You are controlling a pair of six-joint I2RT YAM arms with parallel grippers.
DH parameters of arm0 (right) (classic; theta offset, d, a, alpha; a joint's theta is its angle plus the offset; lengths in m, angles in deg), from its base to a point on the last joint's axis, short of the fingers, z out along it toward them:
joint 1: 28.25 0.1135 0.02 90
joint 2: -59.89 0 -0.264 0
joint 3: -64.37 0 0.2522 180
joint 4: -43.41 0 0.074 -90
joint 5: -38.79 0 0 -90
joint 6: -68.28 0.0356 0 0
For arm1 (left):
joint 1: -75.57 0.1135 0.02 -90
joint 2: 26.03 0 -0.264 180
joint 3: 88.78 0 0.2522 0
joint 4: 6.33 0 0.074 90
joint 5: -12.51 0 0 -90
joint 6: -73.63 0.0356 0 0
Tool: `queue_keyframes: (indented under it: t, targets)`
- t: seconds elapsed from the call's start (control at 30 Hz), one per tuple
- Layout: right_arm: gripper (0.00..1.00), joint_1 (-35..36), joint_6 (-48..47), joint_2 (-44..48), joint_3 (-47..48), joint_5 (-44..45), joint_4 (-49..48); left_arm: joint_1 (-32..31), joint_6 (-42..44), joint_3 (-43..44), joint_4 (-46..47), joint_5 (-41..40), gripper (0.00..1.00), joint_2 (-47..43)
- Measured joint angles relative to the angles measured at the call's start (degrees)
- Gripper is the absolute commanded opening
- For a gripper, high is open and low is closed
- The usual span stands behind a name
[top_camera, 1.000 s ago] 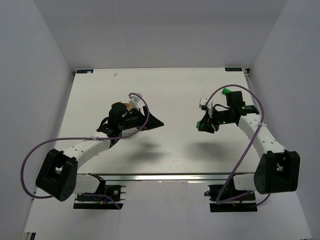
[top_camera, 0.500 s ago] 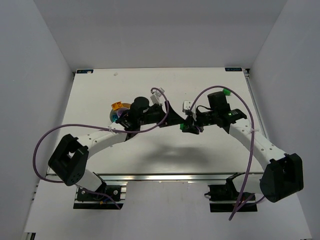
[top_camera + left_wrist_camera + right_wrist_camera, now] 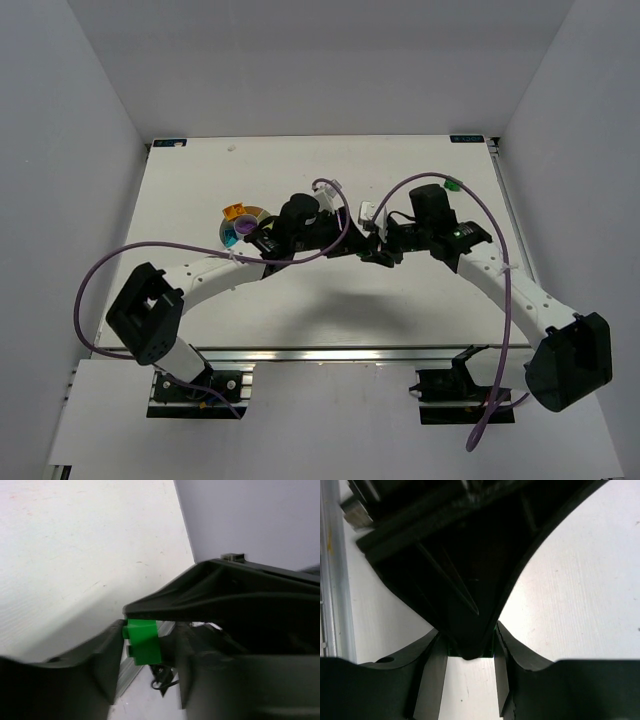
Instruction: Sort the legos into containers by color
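Note:
A green lego [image 3: 143, 641] hangs in the air between my two grippers, which meet over the middle of the table [image 3: 330, 300]. My right gripper [image 3: 470, 667] is shut on it; in the right wrist view only thin green edges show behind a left finger. My left gripper [image 3: 150, 655] has its jaws around the same lego: one finger touches the studded side, and a small gap shows on the other side. In the top view the left gripper [image 3: 355, 242] and right gripper [image 3: 374, 250] touch tips. The white divided bowl [image 3: 240, 222] holds orange, cyan and purple legos.
Another green lego [image 3: 452, 184] lies on the table near the far right, behind the right arm. Purple cables loop beside both arms. An aluminium rail [image 3: 330, 352] runs along the table's near edge.
Both arms have swung toward the middle. The right gripper carried the green lego leftward; the left gripper moved right, away from the bowl, and its jaws now stand around the lego.

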Motion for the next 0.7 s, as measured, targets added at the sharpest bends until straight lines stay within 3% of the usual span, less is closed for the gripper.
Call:
queue_keyframes:
  t: [0.17,0.23,0.27,0.37,0.43,0.53,0.57,0.6,0.67,0.7]
  targets:
    - [0.16,0.33,0.37,0.94,-0.96,2.56,-0.59,-0.57,0.22,1.29,-1.79,-1.38,0.23,1.64]
    - [0.33,0.35,0.48,1.01,-1.38,3.15,-0.61,-0.74,0.28,1.49,-2.14,-1.49,0.13,2.08]
    - [0.50,0.39,0.72,1.03,-1.64,3.32,-0.79,-0.79,0.39,1.60,-2.47,-1.55,0.09,2.19]
    - [0.63,0.59,1.86,1.07,-2.27,4.26,-1.84,-0.98,2.14,2.25,-4.83,-2.60,0.05,2.19]
    - [0.64,0.57,2.82,1.20,-2.80,4.94,-2.82,-0.85,4.28,3.48,-8.02,-4.55,0.03,2.10]
    - [0.56,0.48,5.11,2.05,-5.16,7.58,-5.31,-0.20,8.63,4.74,-13.70,-11.26,0.00,0.24]
    - [0.36,0.37,5.70,2.40,-6.01,8.41,-5.84,0.28,10.36,4.96,-15.93,-14.08,0.00,-0.90]
    - [0.24,0.24,6.32,2.78,-6.93,9.29,-6.45,0.79,12.15,5.33,-18.38,-16.85,0.00,-2.08]
    - [0.07,-0.33,8.04,3.34,-8.48,10.73,-7.32,1.84,16.04,6.16,-22.88,-22.27,0.00,-4.31]
    - [0.05,-0.70,8.70,3.56,-9.16,11.30,-7.80,2.29,18.10,6.56,-24.94,-24.74,0.00,-5.38]
